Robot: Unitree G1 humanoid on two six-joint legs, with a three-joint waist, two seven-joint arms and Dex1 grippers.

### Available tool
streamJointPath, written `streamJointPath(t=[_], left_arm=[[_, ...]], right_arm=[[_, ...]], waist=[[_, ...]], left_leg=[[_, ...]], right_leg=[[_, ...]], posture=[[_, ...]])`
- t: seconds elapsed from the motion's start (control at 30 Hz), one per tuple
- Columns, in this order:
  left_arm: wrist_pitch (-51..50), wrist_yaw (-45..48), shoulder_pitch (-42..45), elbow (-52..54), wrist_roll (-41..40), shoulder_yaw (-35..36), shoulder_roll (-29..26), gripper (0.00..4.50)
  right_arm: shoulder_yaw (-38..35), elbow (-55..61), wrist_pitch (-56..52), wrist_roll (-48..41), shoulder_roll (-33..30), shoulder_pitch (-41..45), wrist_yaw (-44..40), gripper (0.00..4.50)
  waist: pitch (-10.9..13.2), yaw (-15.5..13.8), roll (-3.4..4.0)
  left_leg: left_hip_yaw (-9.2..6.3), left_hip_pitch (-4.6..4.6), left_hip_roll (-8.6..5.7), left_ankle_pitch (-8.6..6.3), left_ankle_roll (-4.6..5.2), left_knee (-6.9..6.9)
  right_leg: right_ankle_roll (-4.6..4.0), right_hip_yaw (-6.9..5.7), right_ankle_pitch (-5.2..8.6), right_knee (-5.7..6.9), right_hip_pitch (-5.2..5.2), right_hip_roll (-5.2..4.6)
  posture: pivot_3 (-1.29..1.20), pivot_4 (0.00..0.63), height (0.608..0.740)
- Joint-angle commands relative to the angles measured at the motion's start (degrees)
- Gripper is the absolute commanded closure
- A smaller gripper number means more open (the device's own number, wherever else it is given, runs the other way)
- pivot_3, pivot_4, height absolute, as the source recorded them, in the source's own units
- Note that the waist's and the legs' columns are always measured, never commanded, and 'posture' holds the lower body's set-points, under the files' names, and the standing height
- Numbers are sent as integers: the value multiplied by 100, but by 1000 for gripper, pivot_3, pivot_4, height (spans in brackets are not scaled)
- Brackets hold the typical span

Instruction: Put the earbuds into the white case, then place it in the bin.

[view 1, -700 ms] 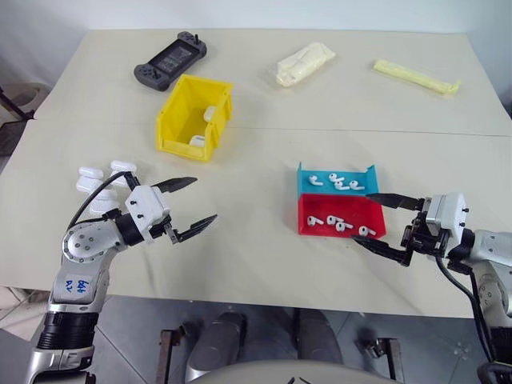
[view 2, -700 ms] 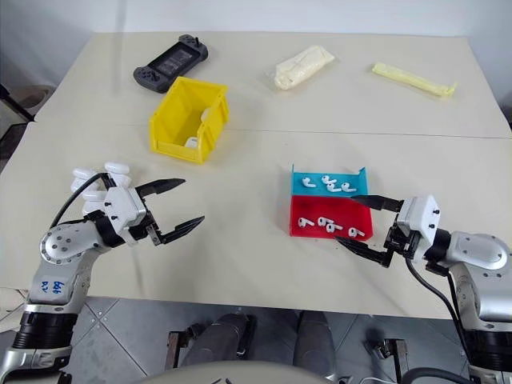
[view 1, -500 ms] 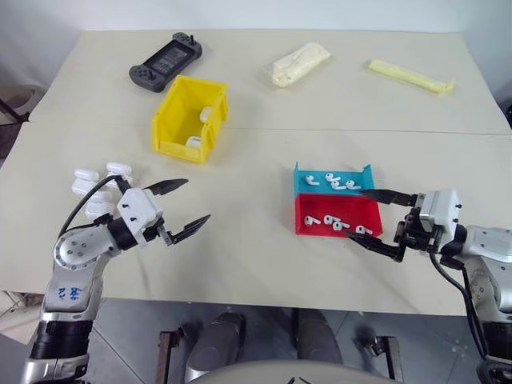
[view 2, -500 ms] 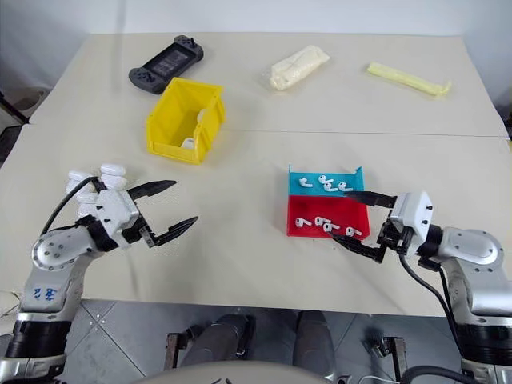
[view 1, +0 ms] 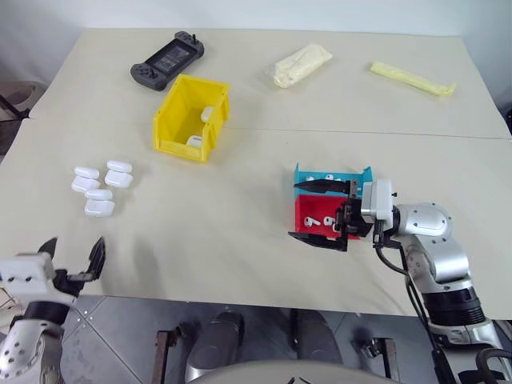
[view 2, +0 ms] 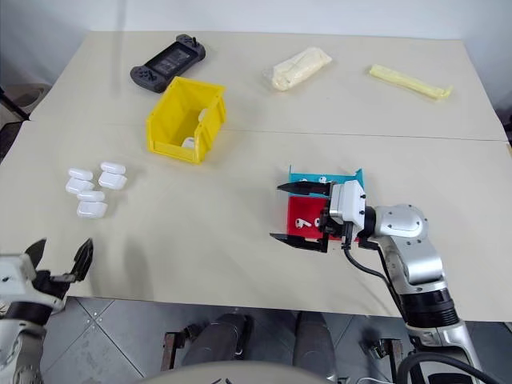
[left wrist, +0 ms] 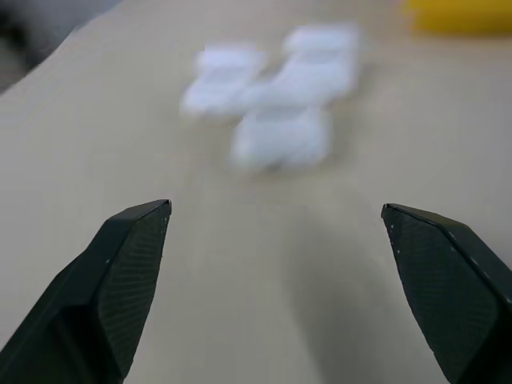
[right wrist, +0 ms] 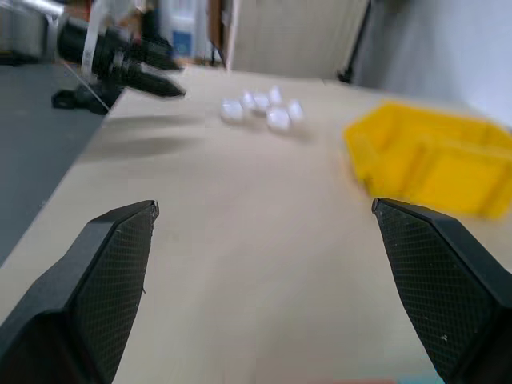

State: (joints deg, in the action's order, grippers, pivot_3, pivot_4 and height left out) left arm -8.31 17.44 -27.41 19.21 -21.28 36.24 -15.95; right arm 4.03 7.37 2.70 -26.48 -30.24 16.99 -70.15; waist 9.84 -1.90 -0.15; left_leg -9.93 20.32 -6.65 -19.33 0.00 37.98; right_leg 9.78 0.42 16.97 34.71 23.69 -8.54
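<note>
Taking the bright yellow open-top plastic bin [view 1: 193, 117] as my landmark: two small white things already lie inside it (cases, I judge, though too small to be sure). A cluster of three glossy white rounded cases [view 1: 100, 190] sits on the table toward my left arm's side of the bin and nearer me, untouched. The tiny white earbuds [view 1: 324, 222] lie in a shallow red tray [view 1: 308, 212] with more in the teal tray [view 1: 307, 175] just behind it, both well off to the right of the bin and nearer me. My right gripper [view 1: 322, 212] hangs over those trays, jaws spread wide and empty, one finger over the teal tray, the other at the red tray's near edge. My left gripper [view 1: 73, 256] sits at the table's near edge, nearer me than the cases, jaws spread, holding nothing. I judge this round is at its start: no earbud picked, the cases on the table already open, binning still to come.
</note>
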Motion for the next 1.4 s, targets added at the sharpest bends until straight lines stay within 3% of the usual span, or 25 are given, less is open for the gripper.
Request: streamJointPath(t=[0.03,0.23,0.37,0.5,0.63,0.87,1.1,1.4], left_arm=[[-134,-83,-69,198,-177,250,-97,18],[-1348,-82,323,720,-847,191,-749,18],[-4006,-1021,1066,846,-1057,383,-1812,18],[-6260,-1285,2329,605,-1391,451,-2750,18],[-7529,-978,3266,-28,-1480,250,-3347,18],[-7682,-475,4288,-1346,-1138,-749,-4032,18],[-7604,-193,4713,-1872,-912,-1297,-4026,18],[-7417,-29,4799,-2158,-656,-1428,-3911,18]], right_arm=[[-10,118,161,-32,40,34,-46,0],[-75,41,-6,-50,-76,7,-24,0],[-159,-4,-45,-64,-317,-135,-180,0],[-145,-25,-19,-36,-307,-184,-91,0],[-84,105,-52,-15,-254,-264,32,0],[-31,232,-86,-9,-269,-354,108,0],[-58,440,-107,24,-231,-509,300,0],[-47,646,-110,49,-229,-724,535,0]], waist=[[3,-16,-4],[2,7,-4],[4,39,-5],[5,54,-6],[8,133,-1],[8,210,-2],[9,197,-3],[9,197,-3]], left_leg=[[0,0,0,-1,0,0],[2,-3,12,-5,-6,0],[4,-10,15,-8,-10,-2],[3,-12,32,-13,-21,-2],[15,-14,40,-18,-32,-6],[29,2,49,-20,-40,-16],[50,2,53,-19,-43,-14],[63,-1,55,-19,-43,-13]], right_leg=[[0,0,0,-1,0,0],[-9,-2,0,3,1,7],[-16,1,3,12,4,11],[-25,2,8,29,11,31],[-33,13,12,42,25,40],[-45,22,18,84,68,46],[-45,47,19,83,84,52],[-45,63,18,87,87,56]], posture=[[0,150,740],[0,150,740],[0,150,740],[0,150,740],[0,150,740],[0,150,740],[0,150,740],[0,150,740]])
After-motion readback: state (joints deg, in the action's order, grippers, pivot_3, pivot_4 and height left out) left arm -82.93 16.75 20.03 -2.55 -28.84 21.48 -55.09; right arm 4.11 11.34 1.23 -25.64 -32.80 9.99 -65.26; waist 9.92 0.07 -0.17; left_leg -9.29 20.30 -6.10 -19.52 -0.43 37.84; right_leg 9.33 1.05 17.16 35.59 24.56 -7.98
